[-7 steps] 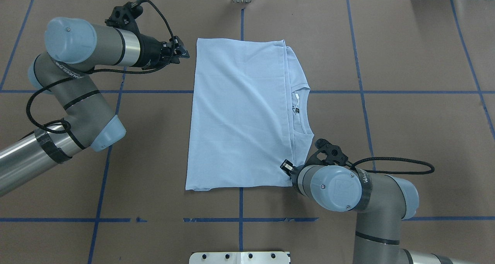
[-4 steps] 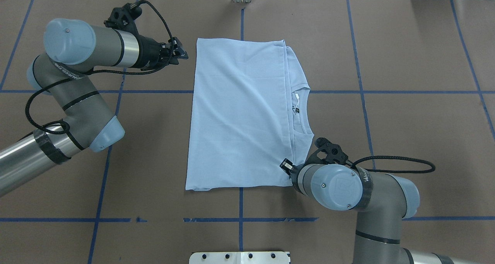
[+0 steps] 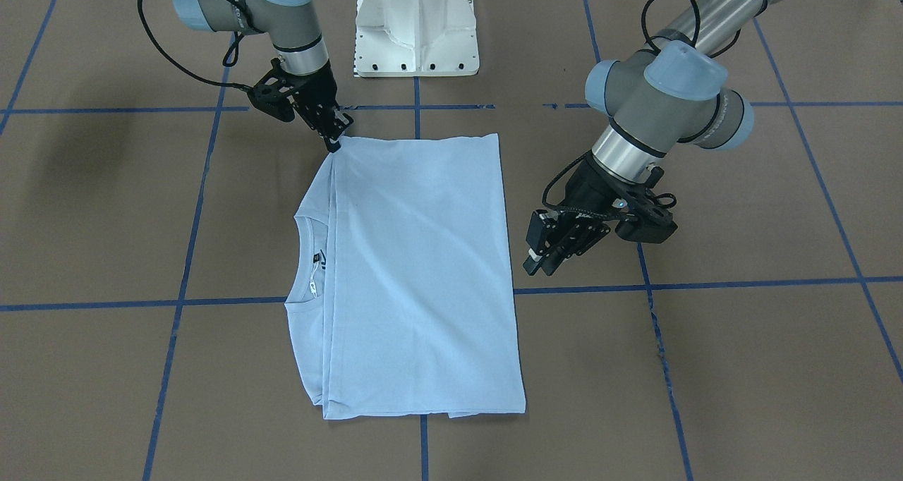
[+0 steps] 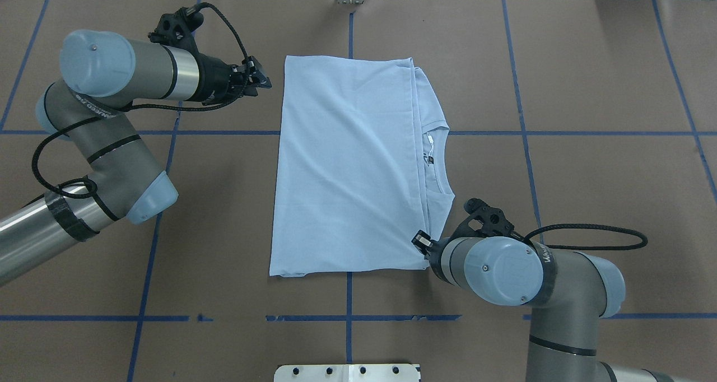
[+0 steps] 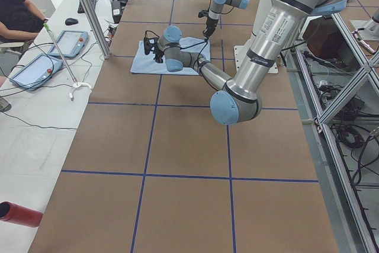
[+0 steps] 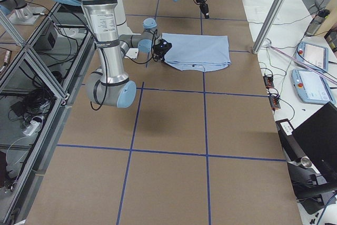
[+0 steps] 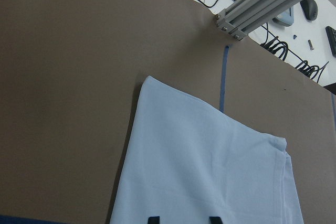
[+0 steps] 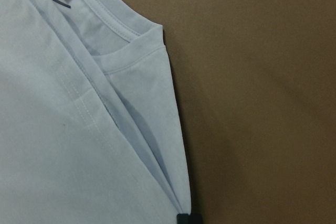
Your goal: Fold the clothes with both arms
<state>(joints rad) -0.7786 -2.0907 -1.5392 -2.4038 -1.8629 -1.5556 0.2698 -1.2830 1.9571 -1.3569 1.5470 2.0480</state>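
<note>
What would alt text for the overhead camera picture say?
A light blue T-shirt, folded into a rectangle with its neck towards the right, lies flat on a brown table gridded with blue tape. The left gripper is beside its far left corner, the right gripper at its near right corner.

A robotics lab: taped-grid table (image 4: 588, 63), teach pendants (image 6: 311, 86), aluminium framing (image 5: 90, 13).

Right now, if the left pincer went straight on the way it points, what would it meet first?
Likely the T-shirt, at its nearest side edge; the left pincer aims there, tilted steeply down, from well above the table.
</note>
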